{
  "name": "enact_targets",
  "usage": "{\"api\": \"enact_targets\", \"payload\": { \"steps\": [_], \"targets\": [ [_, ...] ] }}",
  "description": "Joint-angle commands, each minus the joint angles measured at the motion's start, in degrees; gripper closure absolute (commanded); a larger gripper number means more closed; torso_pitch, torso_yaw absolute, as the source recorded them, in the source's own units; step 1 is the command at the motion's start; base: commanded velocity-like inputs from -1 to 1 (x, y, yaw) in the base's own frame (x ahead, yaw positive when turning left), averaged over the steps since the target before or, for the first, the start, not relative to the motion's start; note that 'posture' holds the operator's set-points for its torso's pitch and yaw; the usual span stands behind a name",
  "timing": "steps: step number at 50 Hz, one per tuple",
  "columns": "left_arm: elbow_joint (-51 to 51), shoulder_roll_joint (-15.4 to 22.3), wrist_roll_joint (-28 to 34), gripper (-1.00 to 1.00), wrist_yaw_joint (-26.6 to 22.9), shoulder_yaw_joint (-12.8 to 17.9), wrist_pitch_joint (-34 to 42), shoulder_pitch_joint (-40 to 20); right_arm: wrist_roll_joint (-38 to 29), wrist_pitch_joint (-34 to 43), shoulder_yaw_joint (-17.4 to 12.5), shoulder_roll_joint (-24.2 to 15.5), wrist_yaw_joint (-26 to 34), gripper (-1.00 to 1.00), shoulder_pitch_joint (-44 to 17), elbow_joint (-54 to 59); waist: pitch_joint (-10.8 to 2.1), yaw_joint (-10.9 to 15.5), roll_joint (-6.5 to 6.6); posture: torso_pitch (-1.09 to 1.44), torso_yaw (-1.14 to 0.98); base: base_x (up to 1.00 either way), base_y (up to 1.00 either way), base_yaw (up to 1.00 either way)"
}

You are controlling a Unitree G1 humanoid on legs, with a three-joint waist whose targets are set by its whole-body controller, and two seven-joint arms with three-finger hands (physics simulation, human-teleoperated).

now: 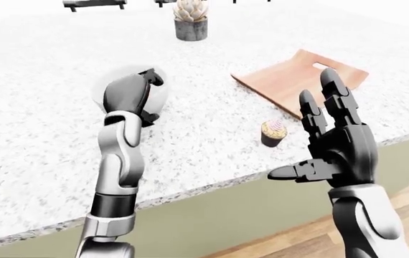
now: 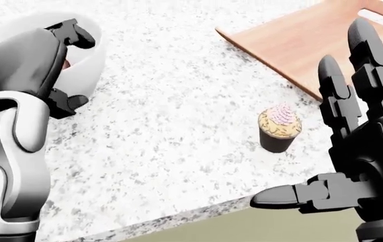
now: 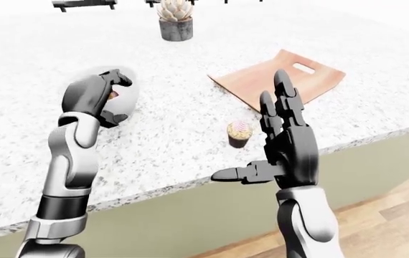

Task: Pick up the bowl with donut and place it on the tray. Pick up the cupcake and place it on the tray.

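Reaching for the bowl with my left hand.

I'm working the first step: my left hand (image 3: 93, 99) is sitting at the bowl (image 2: 91, 63), fingers curling over its rim, though I cannot tell whether they are gripping. My right hand (image 1: 334, 137) is hanging open, fingers spread, beside the cupcake (image 2: 279, 127). The tray (image 1: 291, 78) is lying well right of the bowl; next I'm needing a firm grip, then a lift.
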Motion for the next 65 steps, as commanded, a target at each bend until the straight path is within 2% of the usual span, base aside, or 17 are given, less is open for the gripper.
{"api": "enact_targets", "payload": {
  "steps": [1, 7, 12, 14, 15, 16, 19, 28, 30, 34, 39, 47, 49, 53, 57, 62, 65],
  "targets": [
    [-0.9, 0.2, 0.0, 0.12, 0.4, 0.4, -0.2, -1.4, 0.2, -1.4, -0.2, -0.2, 0.0, -1.00, -0.9, -1.8, -0.87, -0.1, -0.11, 0.00, 0.00, 0.00, 0.00, 0.00],
    [1.9, 0.0, 1.9, 0.28, 3.3, -0.2, -1.6, 0.3, 0.3, -2.5, -0.5, -0.4, 0.5, -1.00, -0.9, -0.8, -0.85, -0.3, 0.09, 0.00, 0.00, 0.00, 0.00, 0.00],
    [2.3, 0.1, 4.3, 0.37, 3.0, -0.4, -1.3, 0.5, 0.3, -2.8, -0.5, -0.4, 0.5, -1.00, -1.0, -0.5, -0.95, -0.3, 0.29, 0.00, 0.00, 0.00, 0.00, 0.00],
    [2.2, 0.0, 4.6, 0.58, 2.8, -0.4, -1.5, 0.6, 0.3, -2.6, -0.5, -0.4, 0.4, -1.00, -1.0, -0.7, -0.94, -0.3, 0.32, 0.00, 0.00, 0.00, 0.00, 0.00],
    [2.2, 0.0, 4.6, 0.58, 2.8, -0.4, -1.6, 0.6, 0.3, -2.6, -0.5, -0.4, 0.4, -1.00, -1.0, -0.7, -0.91, -0.3, 0.31, 0.00, 0.00, 0.00, 0.00, 0.00],
    [1.4, -0.1, 4.8, 1.00, 2.5, -0.4, -1.8, 1.0, 0.3, -2.8, -0.5, -0.4, 0.5, -1.00, -1.0, -0.5, -0.91, -0.3, 0.30, 0.00, 0.00, 0.00, 0.00, 0.00],
    [0.1, -0.5, 5.1, 1.00, 2.2, -0.5, -2.2, 1.6, 0.1, -3.0, -0.4, -0.4, 0.6, -1.00, -0.9, -0.3, -1.01, -0.3, 0.23, 0.00, 0.00, 0.00, 0.00, 0.00],
    [-12.3, -2.3, 6.5, 1.00, -5.7, -0.9, -2.7, 4.0, 1.1, 1.8, -1.9, -2.2, -0.2, -1.00, -4.0, -2.2, -1.04, 0.1, -0.57, 0.00, 0.00, 0.00, 0.00, 0.00],
    [-16.1, -3.5, 4.7, 1.00, -9.6, -0.5, -1.6, 3.8, 2.2, 4.1, -3.3, -3.2, -0.5, -1.00, -5.4, -2.9, -1.00, 0.3, -0.80, 0.00, 0.00, 0.00, 0.00, 0.00],
    [-21.7, -3.9, 5.6, 1.00, -14.9, -1.1, 0.2, 3.4, 2.4, 7.6, -3.7, -4.9, -0.7, -1.00, -7.5, -2.9, -0.79, 0.6, -1.33, 0.00, 0.00, 0.00, 0.00, 0.00],
    [-25.9, -5.1, 6.8, 1.00, -18.4, -1.7, 0.6, 3.7, 2.4, 19.6, -6.6, -10.5, -0.4, -1.00, -13.6, -2.9, -0.47, 0.7, -1.90, 0.00, 0.00, 0.00, 0.00, 0.00],
    [-26.1, -5.3, 6.8, 1.00, -18.3, -1.5, 0.1, 4.4, 0.2, 31.9, -9.7, -21.0, 6.5, -1.00, -22.7, -3.2, -0.04, 1.0, -2.23, 0.00, 0.00, 0.00, 0.00, 0.00],
    [-25.8, -5.3, 6.9, 1.00, -17.8, -1.5, -0.1, 4.6, -0.7, 32.4, -9.4, -22.8, 9.2, -1.00, -24.2, -2.3, 0.14, 1.0, -2.24, 0.00, 0.00, 0.00, 0.00, 0.00],
    [-25.1, -5.0, 6.8, 1.00, -17.3, -1.3, -0.1, 4.2, 0.5, 33.6, -9.7, -23.0, 14.7, -1.00, -26.4, -1.6, 0.34, 0.9, -2.30, 0.00, 0.00, 0.00, 0.00, 0.00],
    [-24.6, -4.9, 7.0, 1.00, -16.8, -1.3, -0.5, 4.2, 0.0, 33.1, -8.0, -24.0, 18.3, -1.00, -28.2, -0.4, 0.46, 0.8, -2.24, 0.00, 0.00, 0.00, 0.00, 0.00],
    [-24.4, -4.8, 7.5, 1.00, -16.6, -1.3, -0.8, 3.9, -3.6, 30.8, -5.0, -24.4, 20.6, -1.00, -30.7, 4.1, 0.54, 0.6, -1.94, 0.00, 0.00, 0.00, 0.00, 0.00],
    [-24.5, -4.7, 7.5, 1.00, -16.8, -1.2, -0.8, 3.6, -7.7, 28.9, -1.7, -24.0, 21.6, -1.00, -32.6, 7.9, 0.53, 0.6, -1.84, 0.00, 0.00, 0.00, 0.00, 0.00]
  ]
}}
